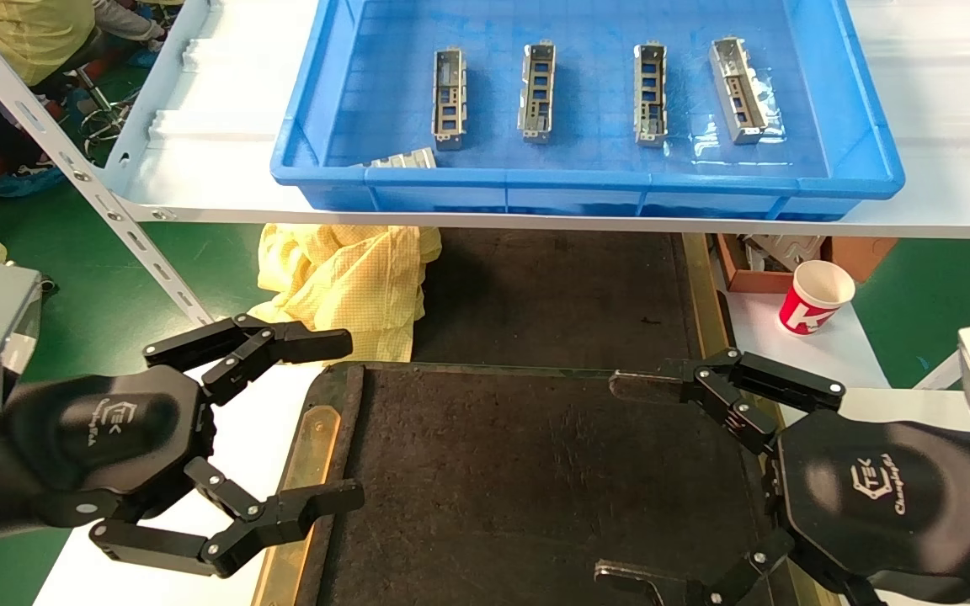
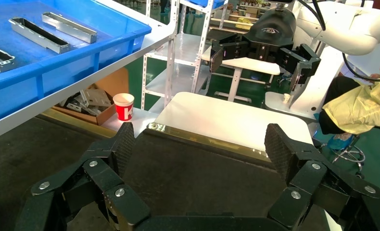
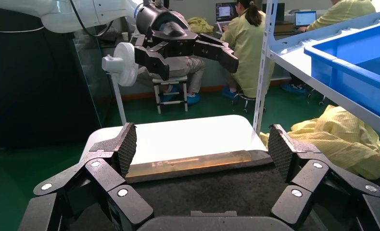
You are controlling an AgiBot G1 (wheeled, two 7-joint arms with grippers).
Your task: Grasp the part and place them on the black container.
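Several grey metal parts lie in a row inside a blue bin on the shelf at the back; some also show in the left wrist view. The black container, a flat matte tray with brass strips, lies low between my arms and holds nothing. It also shows in the left wrist view and the right wrist view. My left gripper is open and empty at the tray's left edge. My right gripper is open and empty over the tray's right side.
A yellow cloth lies under the shelf behind the tray. A red and white paper cup stands at the right by a cardboard box. A slanted shelf strut runs at the left. People sit in the background.
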